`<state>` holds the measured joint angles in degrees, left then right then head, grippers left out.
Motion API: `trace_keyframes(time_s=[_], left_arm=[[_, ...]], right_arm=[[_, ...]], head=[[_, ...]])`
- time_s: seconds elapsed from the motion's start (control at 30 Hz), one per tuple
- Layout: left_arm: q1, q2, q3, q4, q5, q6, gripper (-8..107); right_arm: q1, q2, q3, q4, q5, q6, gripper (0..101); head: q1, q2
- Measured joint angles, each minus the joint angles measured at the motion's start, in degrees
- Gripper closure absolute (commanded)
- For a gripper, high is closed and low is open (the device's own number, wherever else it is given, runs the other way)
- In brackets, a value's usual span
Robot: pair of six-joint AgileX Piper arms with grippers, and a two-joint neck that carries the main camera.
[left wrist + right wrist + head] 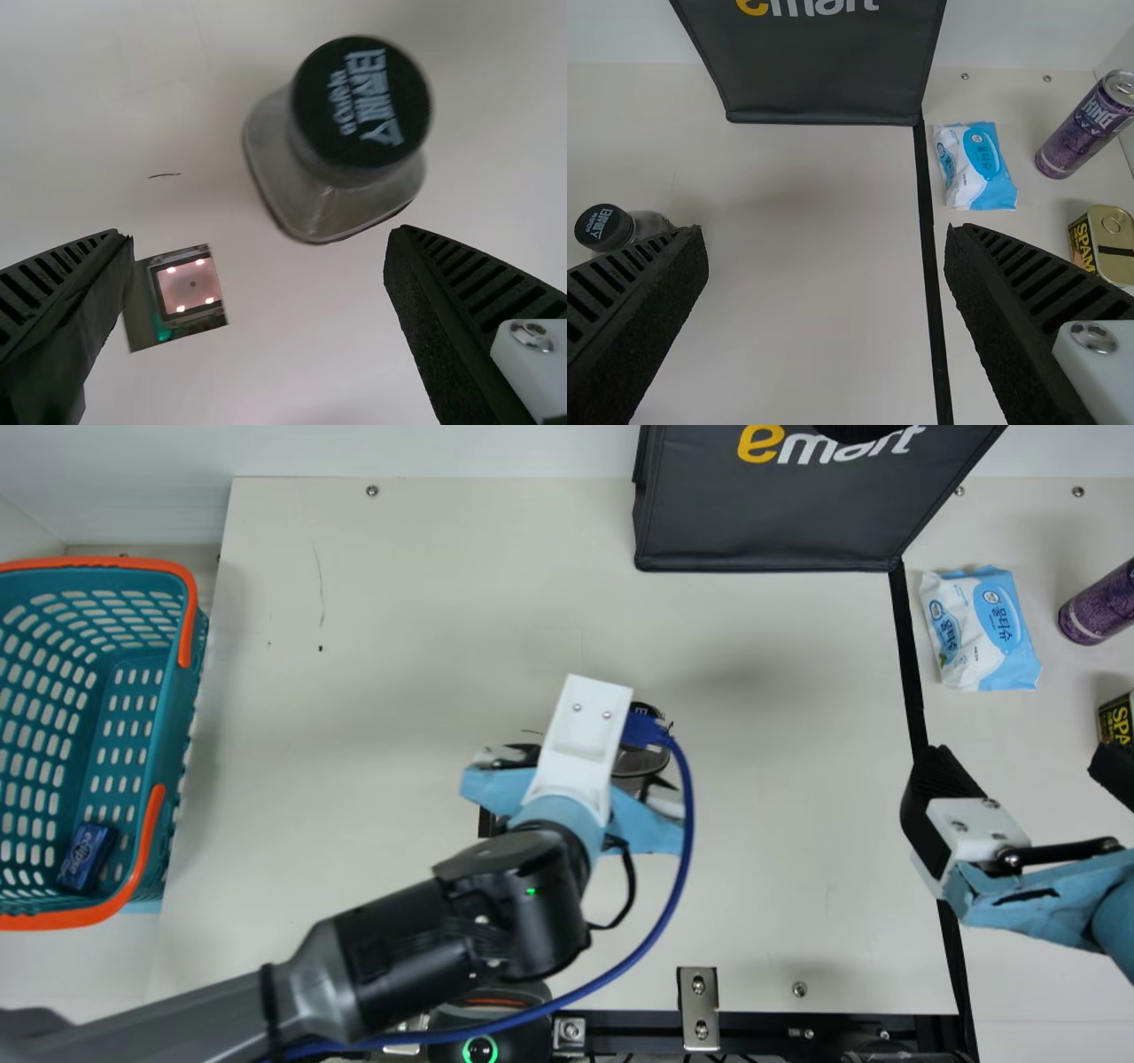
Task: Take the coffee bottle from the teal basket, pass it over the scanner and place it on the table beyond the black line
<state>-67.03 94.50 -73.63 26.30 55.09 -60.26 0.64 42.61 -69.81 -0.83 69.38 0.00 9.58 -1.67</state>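
We have the black line (905, 655) running across the cream counter (399, 646), and we place everything by it. The coffee bottle (341, 146) stands upright on the counter, on the basket side of the line and well apart from it. Near the bottle, on that same side of the line, the scanner (190, 285) shows a pink-lit window with bright dots.

Our left gripper (556, 815) hangs above this area on the basket side of the line, its jaws wide apart, and the bottle is apart from both of them. Our right gripper (1021, 757) is above the line, its jaws also wide apart, with nothing between them.

The teal basket (182, 717) sits farthest from the line on its own side, with orange handles and a small blue pack (86, 856) inside. A dark bag (771, 522) stands on the basket side, its lower corner right by the line. Just beyond the line lies a blue-and-white packet (981, 629); farther beyond it are a purple can (1097, 604) and a yellow-and-black tin (1116, 719).
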Motion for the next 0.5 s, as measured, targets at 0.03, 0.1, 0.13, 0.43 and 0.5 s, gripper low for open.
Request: trace_keyframes(time_s=[0.03,0.1,0.13,0.43,0.5], left_arm=[[0.52,-1.12,1.39,-0.32,-0.18,1.13,9],[1.79,-3.18,3.89,-0.72,-0.9,3.28,9],[2.53,-4.4,5.31,-1.02,-1.24,4.26,9],[11.54,-15.84,16.78,-3.5,-3.5,12.58,9],[13.94,-18.52,18.91,-4.07,-3.84,14.61,9]], right_arm=[[0.0,0.0,0.0,0.0,0.0,0.0,6],[0.0,0.0,0.0,0.0,0.0,0.0,6],[0.0,0.0,0.0,0.0,0.0,0.0,6],[0.0,0.0,0.0,0.0,-0.04,0.0,6],[0.0,0.0,0.0,0.0,-0.04,0.0,6]], head=[[0.09,0.09],[0.0,0.09],[0.0,0.0],[0.0,0.09],[0.0,0.09]])
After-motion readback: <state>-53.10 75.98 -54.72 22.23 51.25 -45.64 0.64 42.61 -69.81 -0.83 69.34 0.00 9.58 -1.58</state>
